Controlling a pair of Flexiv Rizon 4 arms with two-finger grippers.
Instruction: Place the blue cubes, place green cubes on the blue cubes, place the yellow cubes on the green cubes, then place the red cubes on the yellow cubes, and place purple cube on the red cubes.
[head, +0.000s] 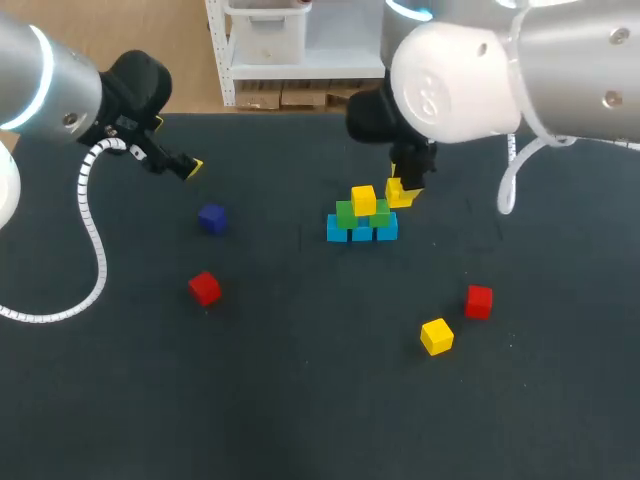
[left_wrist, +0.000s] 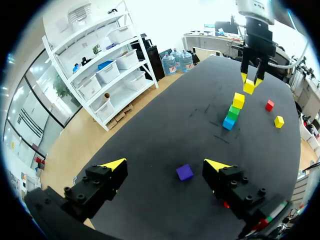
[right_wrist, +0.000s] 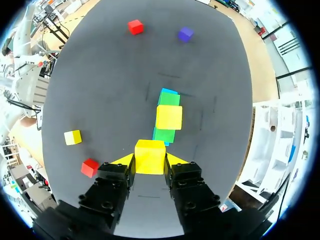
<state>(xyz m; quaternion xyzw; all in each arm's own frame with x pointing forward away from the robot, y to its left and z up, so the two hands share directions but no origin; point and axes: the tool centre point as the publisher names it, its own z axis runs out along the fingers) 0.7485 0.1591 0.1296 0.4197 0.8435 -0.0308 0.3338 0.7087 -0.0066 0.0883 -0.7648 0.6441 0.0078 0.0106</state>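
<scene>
Above the table in the head view, the right gripper (head: 403, 192) squeezes a yellow cube (head: 397, 188) just beside the stack (head: 361, 216). A loose red cube (head: 478, 301) lies well apart from them. In the left wrist view, the left gripper (left_wrist: 167, 167) is wide open and holds nothing, and the purple cube (left_wrist: 184, 172) lies ahead of it. In the right wrist view, both fingers press the yellow cube, with the stack just ahead.

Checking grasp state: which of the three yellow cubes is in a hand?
The held yellow cube, clamped in the right hand. The stacked yellow cube sits on the green cubes; the loose yellow cube lies near a red cube.
</scene>
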